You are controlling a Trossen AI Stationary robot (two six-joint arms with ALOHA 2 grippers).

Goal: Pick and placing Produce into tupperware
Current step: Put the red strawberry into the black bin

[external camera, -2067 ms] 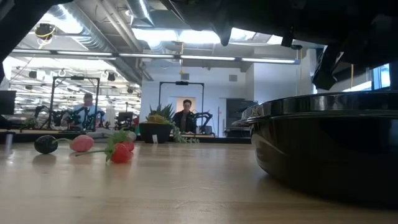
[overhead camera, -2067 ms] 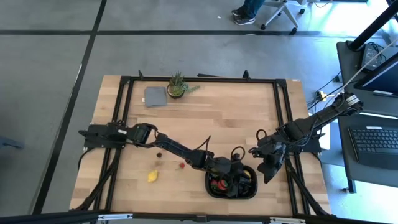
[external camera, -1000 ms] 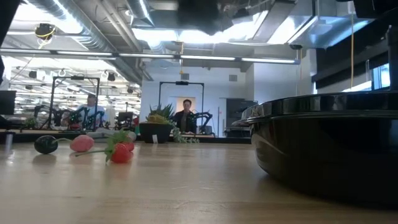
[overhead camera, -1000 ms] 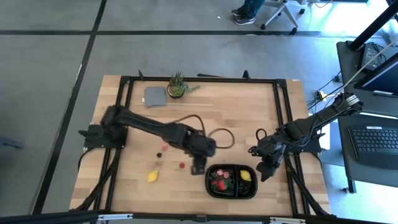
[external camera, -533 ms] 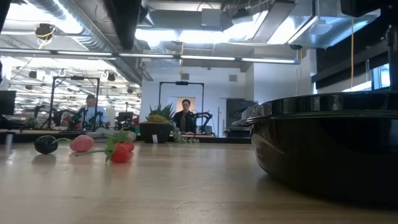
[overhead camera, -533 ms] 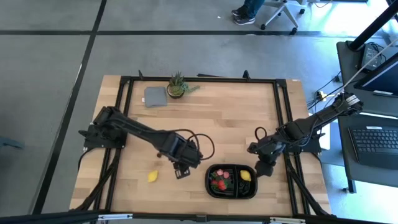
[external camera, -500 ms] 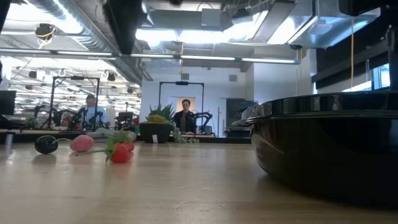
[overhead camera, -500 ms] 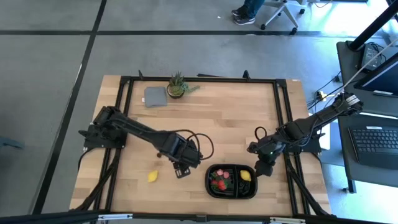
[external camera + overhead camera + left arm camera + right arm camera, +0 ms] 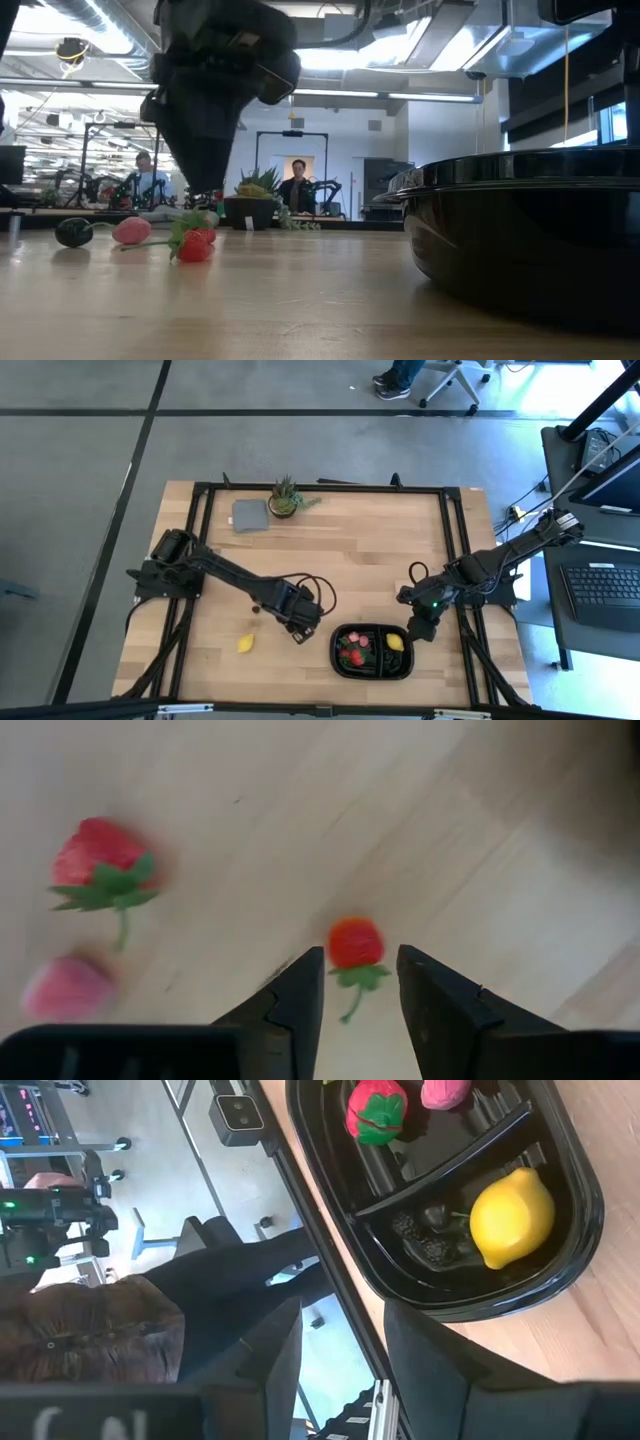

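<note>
The black tray (image 9: 372, 652) sits near the table's near edge and fills the right of the low view (image 9: 530, 230). In it lie a lemon (image 9: 512, 1218), a strawberry (image 9: 377, 1108), a pink piece (image 9: 445, 1090) and a dark cherry (image 9: 435, 1220). On the wood to the tray's left lie a small strawberry (image 9: 355, 942), a larger strawberry (image 9: 100, 860), a pink piece (image 9: 65, 988), a cherry (image 9: 72, 232) and a lemon (image 9: 245, 644). My left gripper (image 9: 298, 630) (image 9: 360, 958) is open, pointing down, its fingers either side of the small strawberry and just above it. My right gripper (image 9: 418, 628) (image 9: 340, 1350) is open, beside the tray's right end.
A potted plant (image 9: 285, 497) and a grey cloth (image 9: 249, 515) stand near the table's far edge. Black frame rails (image 9: 455, 550) run along the table's sides. People sit in the room beyond the table (image 9: 298, 188). Bare wood lies in the table's middle.
My left gripper has travelled from over the tray's right part toward the table's left and come down over the small strawberry, entering the low view from above. My right gripper has shifted slightly toward the tray. The fruit on the table has stayed in place.
</note>
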